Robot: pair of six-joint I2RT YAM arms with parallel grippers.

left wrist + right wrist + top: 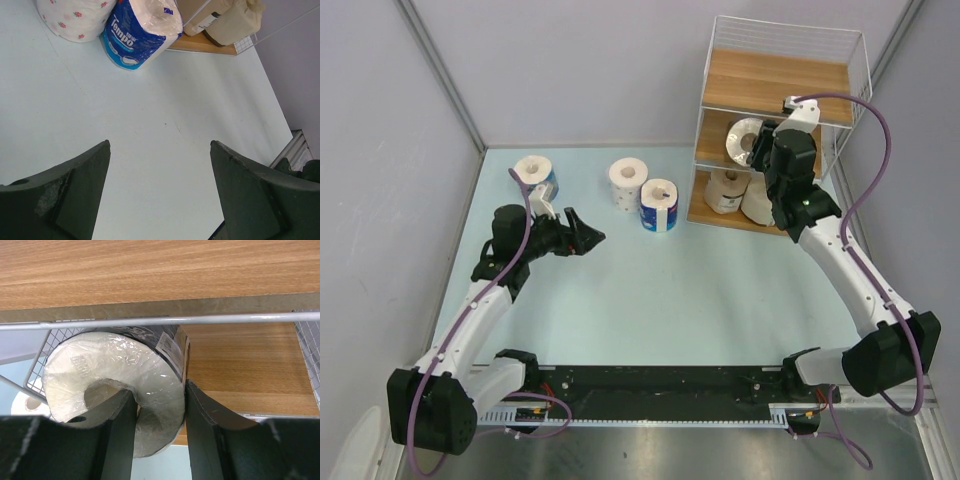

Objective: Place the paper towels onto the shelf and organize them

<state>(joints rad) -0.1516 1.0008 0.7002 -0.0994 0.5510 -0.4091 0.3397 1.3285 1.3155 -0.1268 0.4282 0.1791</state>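
My right gripper (pixel 763 148) is shut on the dark-wrapped paper towel roll (pixel 115 375), with one finger in its core and the other outside its wall. It holds the roll at the front of the shelf's (pixel 775 85) middle tier, under the upper board (pixel 150 270). The cream and tan-brown rolls (pixel 740 195) stand on the bottom tier. A blue-wrapped roll (pixel 659 205), the white red-speckled roll (pixel 628 182) and the other blue-wrapped roll (pixel 535 175) stand on the table. My left gripper (pixel 588 240) is open and empty and points toward the blue roll (pixel 142 32) and the speckled roll (pixel 75 17).
The pale blue table top (pixel 650 300) is bounded by grey walls on the left, back and right. The shelf's wire frame (pixel 150 322) crosses just above the held roll. The shelf's bottom board (pixel 200 44) lies to the right of the blue roll.
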